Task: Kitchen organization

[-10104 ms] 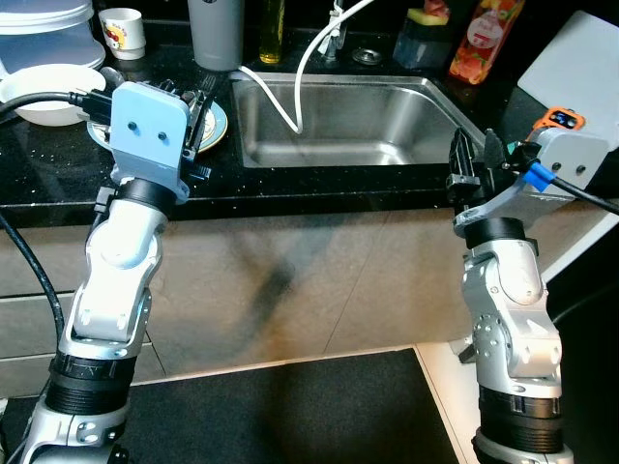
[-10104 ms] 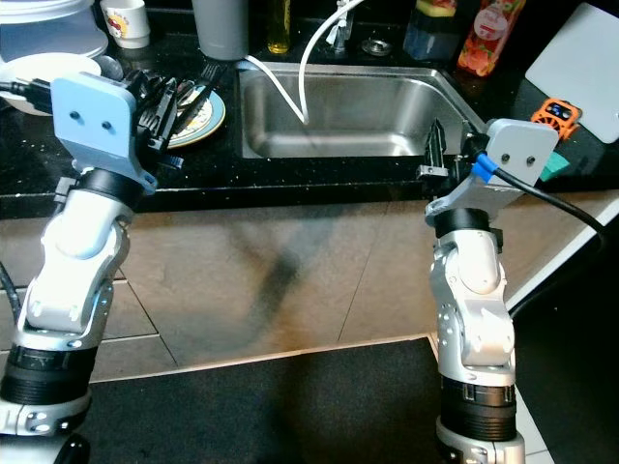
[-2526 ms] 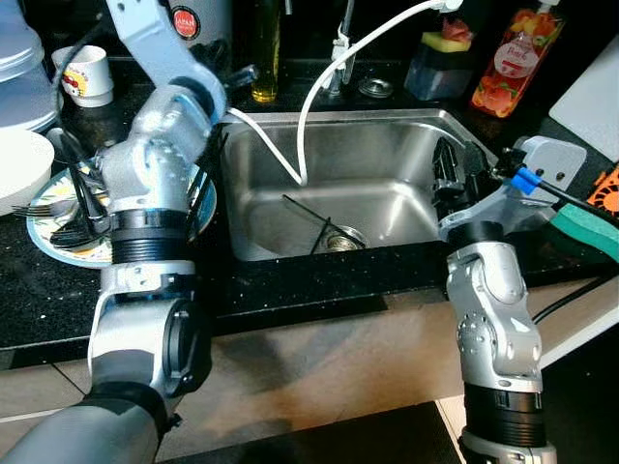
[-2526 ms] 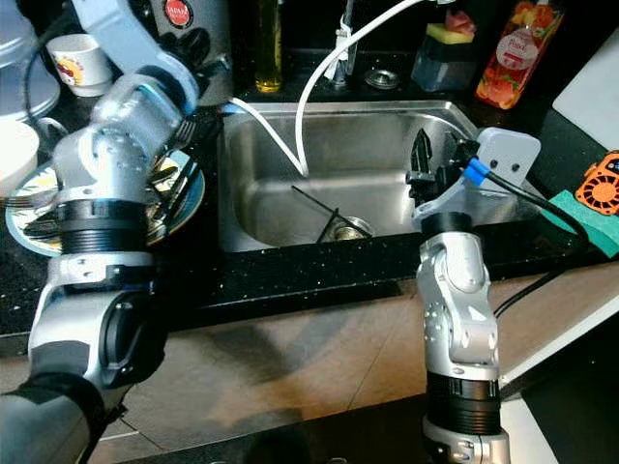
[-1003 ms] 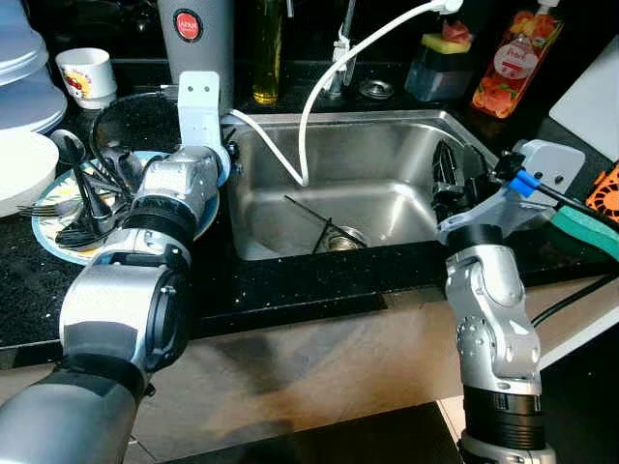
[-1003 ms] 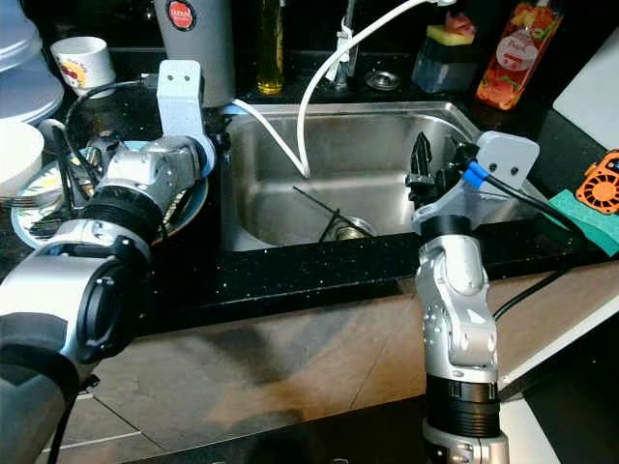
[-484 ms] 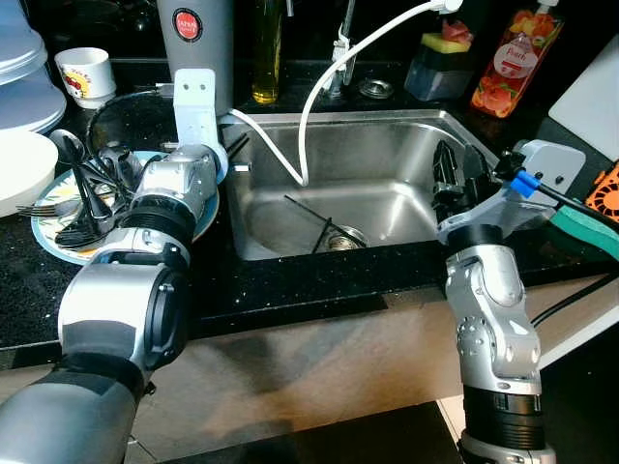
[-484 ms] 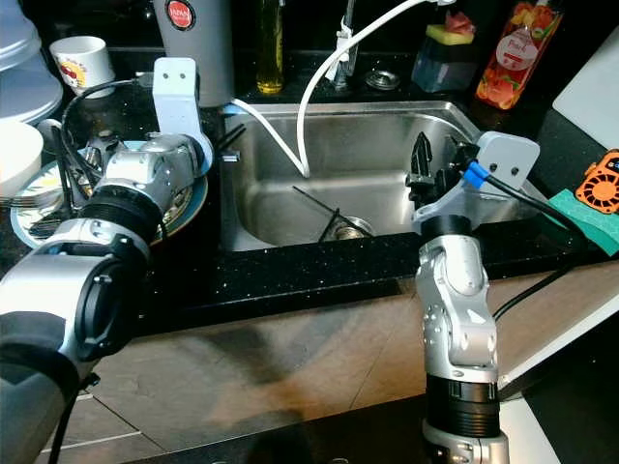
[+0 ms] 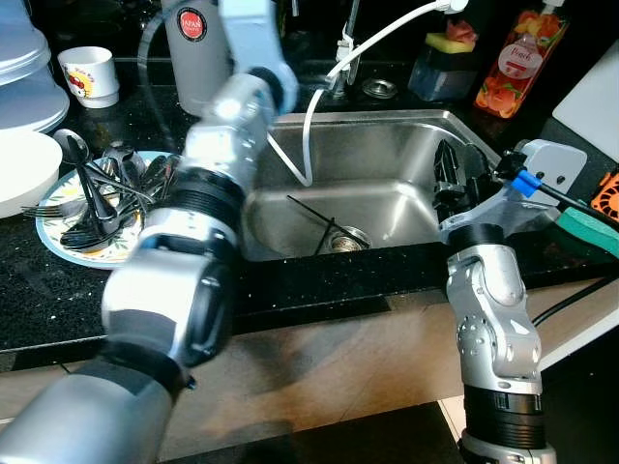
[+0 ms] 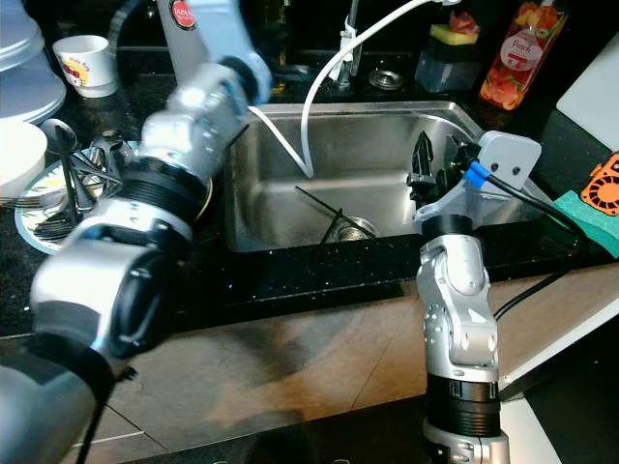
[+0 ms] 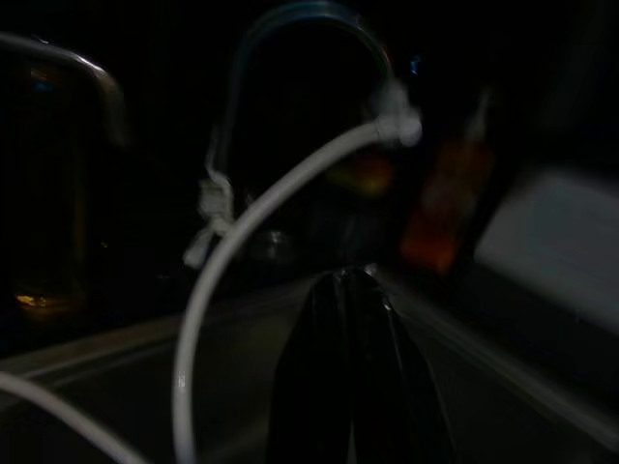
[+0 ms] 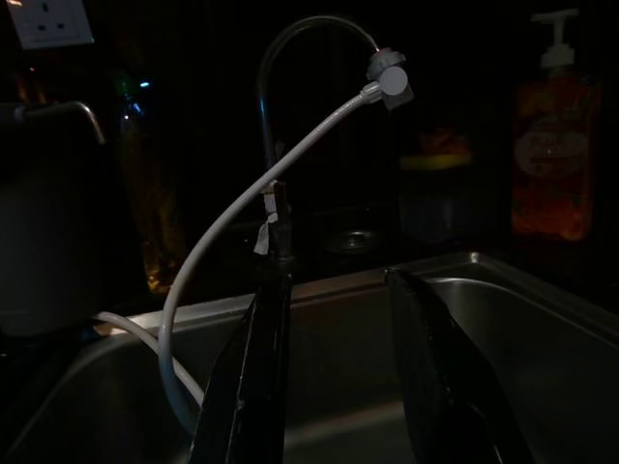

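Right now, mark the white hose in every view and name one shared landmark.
Left eye: white hose arcs down into the sink.
Right eye: same arc.
Left wrist: pale blurred curve.
Right wrist: bright curve above the sink.
Landmark: orange bottle.

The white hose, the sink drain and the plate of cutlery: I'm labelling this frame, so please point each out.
white hose (image 9: 319,82), left eye view, mid-length of its curve.
sink drain (image 9: 350,238), left eye view, its metal ring.
plate of cutlery (image 9: 50,211), left eye view, bare rim.

Left claw (image 11: 353,387) pressed together; right claw (image 12: 343,387) spread apart.
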Motion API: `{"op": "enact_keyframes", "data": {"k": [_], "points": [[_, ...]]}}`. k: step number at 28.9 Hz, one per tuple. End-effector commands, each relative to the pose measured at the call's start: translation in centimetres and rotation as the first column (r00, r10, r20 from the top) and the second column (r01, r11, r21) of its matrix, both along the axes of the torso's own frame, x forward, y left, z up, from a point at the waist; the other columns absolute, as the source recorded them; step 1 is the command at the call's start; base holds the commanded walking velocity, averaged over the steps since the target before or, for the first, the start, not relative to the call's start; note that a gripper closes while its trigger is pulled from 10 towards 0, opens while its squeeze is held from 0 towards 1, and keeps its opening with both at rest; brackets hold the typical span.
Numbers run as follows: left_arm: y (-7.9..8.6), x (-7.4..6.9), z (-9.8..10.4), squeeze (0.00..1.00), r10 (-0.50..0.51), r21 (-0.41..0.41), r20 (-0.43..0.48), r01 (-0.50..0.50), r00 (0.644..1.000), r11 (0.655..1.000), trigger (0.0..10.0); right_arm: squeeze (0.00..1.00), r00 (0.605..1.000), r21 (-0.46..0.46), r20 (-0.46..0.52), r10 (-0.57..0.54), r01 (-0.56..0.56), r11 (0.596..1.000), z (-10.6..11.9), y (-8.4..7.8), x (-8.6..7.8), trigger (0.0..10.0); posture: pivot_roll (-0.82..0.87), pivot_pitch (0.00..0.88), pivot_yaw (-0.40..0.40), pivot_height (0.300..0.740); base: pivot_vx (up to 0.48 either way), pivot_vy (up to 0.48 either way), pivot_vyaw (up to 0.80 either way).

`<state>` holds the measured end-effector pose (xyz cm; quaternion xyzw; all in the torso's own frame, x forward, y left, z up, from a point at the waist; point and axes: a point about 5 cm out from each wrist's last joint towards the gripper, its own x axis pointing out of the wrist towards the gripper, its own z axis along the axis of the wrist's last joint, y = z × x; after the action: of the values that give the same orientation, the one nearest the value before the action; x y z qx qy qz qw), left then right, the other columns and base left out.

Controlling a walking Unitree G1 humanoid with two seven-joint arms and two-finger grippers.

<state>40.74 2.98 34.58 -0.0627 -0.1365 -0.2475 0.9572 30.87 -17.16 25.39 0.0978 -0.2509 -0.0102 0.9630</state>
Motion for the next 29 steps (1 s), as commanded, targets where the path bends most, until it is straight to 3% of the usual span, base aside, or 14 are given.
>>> {"op": "enact_keyframes", "data": {"k": [1,2,3,4,5,8,11,14,17,24,25,29], "points": [[-1.5,-0.1,-0.8,0.00,0.033,0.133,-0.005,-0.032,0.999,0.991,10.0,0.00,1.000,0.004,-0.001,-0.019,0.019,1.000,-0.1,-0.5,0.0,10.0,0.01,0.045,-0.029,0.740,0.000,0.000,0.00],[-1.8,0.0,-1.6,0.00,0.084,0.231,0.003,-0.082,0.996,0.970,10.0,0.00,1.000,0.003,0.001,-0.022,0.022,1.000,0.0,-0.6,0.0,10.0,0.01,0.044,-0.027,0.740,0.000,0.000,0.00],[-1.8,0.0,-1.6,0.00,0.084,0.231,0.003,-0.082,0.996,0.970,10.0,0.00,1.000,0.003,0.001,-0.022,0.022,1.000,0.0,-0.6,0.0,10.0,0.01,0.044,-0.027,0.740,0.000,0.000,0.00],[-1.8,0.0,-2.1,0.00,0.110,0.305,0.025,-0.112,0.994,0.946,10.0,0.00,1.000,0.003,0.003,-0.025,0.025,1.000,0.0,-0.6,-0.1,10.0,0.00,0.044,-0.022,0.740,0.000,0.000,0.00],[-0.8,0.4,-2.7,1.00,0.146,0.349,-0.009,-0.134,0.989,0.927,10.0,0.00,0.999,0.003,0.002,-0.034,0.034,0.999,0.0,-0.8,-0.2,10.0,0.01,0.038,-0.017,0.740,0.000,0.000,0.00],[1.3,1.1,-3.1,1.00,0.194,0.371,-0.068,-0.155,0.979,0.916,10.0,0.00,0.999,0.004,-0.001,-0.044,0.044,0.999,-0.2,-1.0,-0.3,10.0,0.02,0.041,-0.018,0.740,0.000,0.000,0.00],[5.7,2.0,-3.3,1.00,0.273,0.358,-0.160,-0.202,0.948,0.912,10.0,0.00,0.999,0.009,-0.005,-0.038,0.038,0.999,-0.4,-0.8,-0.2,10.0,0.03,0.038,-0.020,0.740,0.000,0.000,0.00],[7.8,2.2,-3.5,1.00,0.283,0.366,-0.212,-0.192,0.936,0.910,10.0,0.00,1.000,0.012,-0.002,-0.027,0.027,1.000,-0.4,-0.5,0.0,10.0,0.05,0.031,-0.022,0.740,0.000,0.000,0.00],[9.1,2.2,-3.5,1.00,0.313,0.404,-0.217,-0.207,0.924,0.891,10.0,0.00,1.000,0.014,0.000,-0.024,0.024,1.000,-0.3,-0.4,0.1,10.0,0.05,0.028,-0.021,0.740,0.000,0.000,0.00],[10.0,2.2,-4.7,1.00,0.295,0.355,-0.328,-0.173,0.897,0.919,10.0,0.00,1.000,0.018,0.001,-0.020,0.020,1.000,-0.4,-0.3,0.1,10.0,0.06,0.024,-0.020,0.740,0.000,0.000,0.00],[10.1,2.2,-4.9,0.05,0.294,0.344,-0.341,-0.173,0.893,0.923,10.0,0.00,1.000,0.017,0.001,-0.020,0.020,1.000,-0.4,-0.3,0.1,10.0,0.06,0.024,-0.020,0.740,0.000,0.000,0.00],[10.9,2.2,-5.7,0.00,0.329,0.357,-0.360,-0.197,0.873,0.913,10.0,0.00,1.000,0.016,0.000,-0.020,0.020,1.000,-0.4,-0.3,0.1,10.0,0.06,0.028,-0.021,0.740,0.000,0.000,0.00]]}}
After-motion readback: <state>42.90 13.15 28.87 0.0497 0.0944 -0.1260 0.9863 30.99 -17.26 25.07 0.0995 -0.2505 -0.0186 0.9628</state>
